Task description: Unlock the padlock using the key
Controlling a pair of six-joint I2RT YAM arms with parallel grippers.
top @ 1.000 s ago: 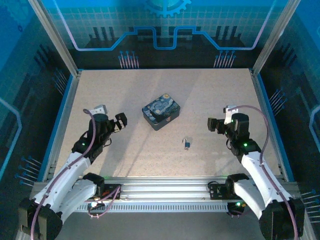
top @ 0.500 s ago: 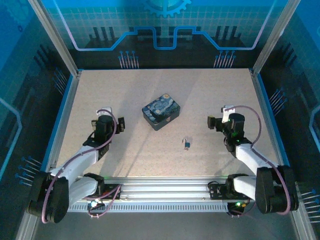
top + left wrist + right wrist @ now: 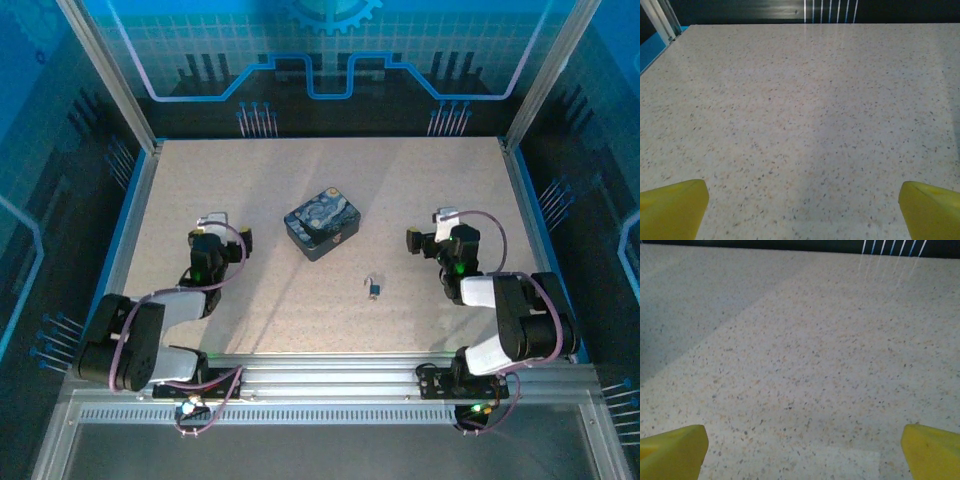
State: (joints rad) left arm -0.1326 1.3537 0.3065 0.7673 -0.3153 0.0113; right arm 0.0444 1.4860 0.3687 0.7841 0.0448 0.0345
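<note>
On tabletop (image 3: 300, 180), seeing padlock (image 3: 373, 288) near swirl-printed box (image 3: 322, 222); failing to resolve key. Reading left gripper (image 3: 802, 207) and right gripper (image 3: 802, 450) as spread wide, fingertips cropped at frame corners.

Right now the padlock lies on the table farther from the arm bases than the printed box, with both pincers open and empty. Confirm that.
Wrong in one respect: the top external view shows the padlock on the table nearer the arm bases than the printed box. The left pincer and right pincer are open and empty.
</note>
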